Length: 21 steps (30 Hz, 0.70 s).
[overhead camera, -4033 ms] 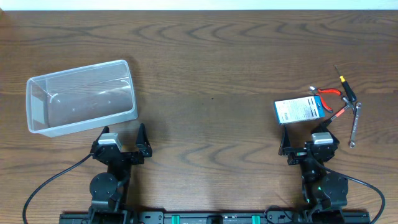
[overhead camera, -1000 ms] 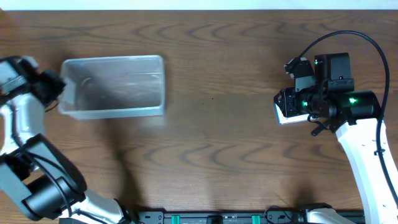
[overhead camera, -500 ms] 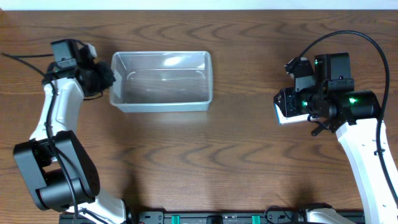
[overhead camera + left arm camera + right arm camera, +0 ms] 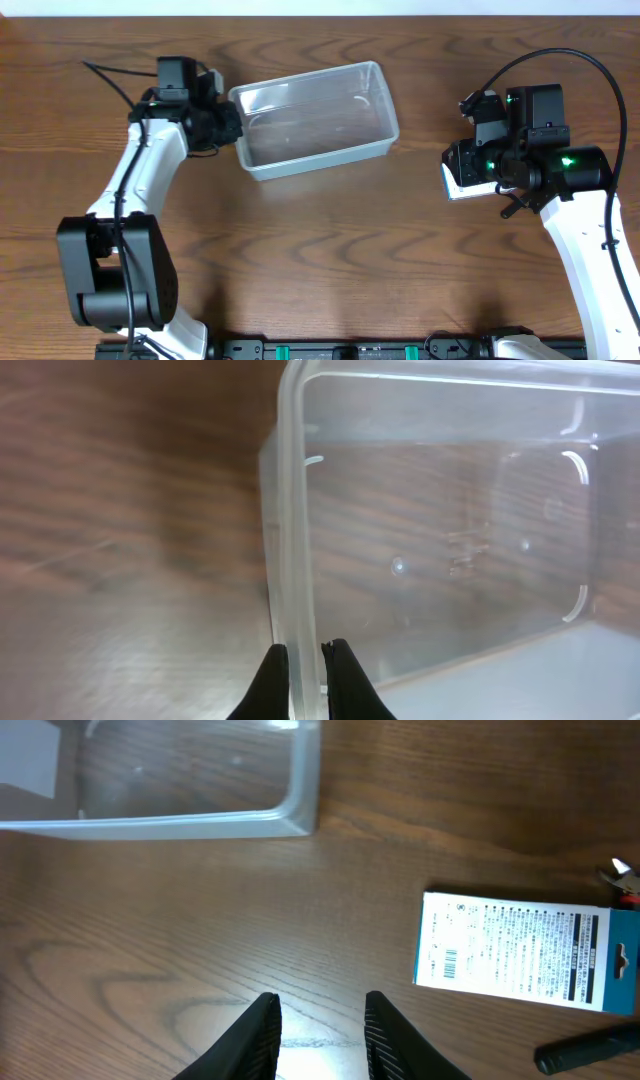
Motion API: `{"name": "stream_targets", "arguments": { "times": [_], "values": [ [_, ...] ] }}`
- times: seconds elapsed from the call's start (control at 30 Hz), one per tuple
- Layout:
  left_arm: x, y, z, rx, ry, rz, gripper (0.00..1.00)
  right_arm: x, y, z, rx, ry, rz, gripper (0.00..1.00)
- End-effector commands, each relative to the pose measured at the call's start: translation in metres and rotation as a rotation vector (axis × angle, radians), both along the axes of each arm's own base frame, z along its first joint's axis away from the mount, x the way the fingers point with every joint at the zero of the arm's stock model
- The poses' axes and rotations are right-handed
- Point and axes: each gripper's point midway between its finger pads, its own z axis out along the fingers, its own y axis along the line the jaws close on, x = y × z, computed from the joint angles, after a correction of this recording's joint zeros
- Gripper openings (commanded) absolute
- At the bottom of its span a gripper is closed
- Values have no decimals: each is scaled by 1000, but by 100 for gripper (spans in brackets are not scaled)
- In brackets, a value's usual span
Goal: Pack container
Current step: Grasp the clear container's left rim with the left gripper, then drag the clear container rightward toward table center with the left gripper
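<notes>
The clear plastic container (image 4: 315, 120) lies slightly askew at the back middle of the table, with nothing inside it. My left gripper (image 4: 305, 650) is shut on the rim of its left short wall (image 4: 292, 510), one finger inside and one outside; the overhead view shows this left gripper (image 4: 230, 128) at the tub's left end. My right gripper (image 4: 320, 1020) hovers open over bare wood at the right, with nothing between its fingers. The container's near corner (image 4: 300, 815) shows at the top of the right wrist view.
A small blue-and-white box (image 4: 520, 952) lies flat just right of my right gripper, partly under the right arm (image 4: 530, 165) in the overhead view. A red pliers tip (image 4: 622, 880) and a black handle (image 4: 590, 1055) sit at the frame's right edge.
My left arm has dragged the container rightward from the far left toward the table's middle, turning it a little. The right arm has stayed put, its jaws much narrower.
</notes>
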Motion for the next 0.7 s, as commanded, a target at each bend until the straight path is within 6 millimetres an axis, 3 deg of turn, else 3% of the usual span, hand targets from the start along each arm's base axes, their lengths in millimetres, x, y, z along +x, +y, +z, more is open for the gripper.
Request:
{"name": "stream_targets", "arguments": {
  "times": [0.0, 0.23, 0.43, 0.57, 0.67],
  "values": [
    [1, -13, -5, -4, -3, -25, 6, 2, 2, 7, -1, -20, 0, 31],
    [13, -19, 1, 31, -81, -70, 6, 2, 2, 7, -1, -20, 0, 31],
    [14, 34, -1, 294, -72, 63, 11, 2, 1, 7, -4, -17, -2, 31],
    [19, 34, 36, 305, -145, 62, 11, 2, 1, 7, -4, -19, -2, 31],
    [22, 12, 81, 319, -265, -20, 7, 4, 2, 8, -3, -27, -2, 31]
  ]
}}
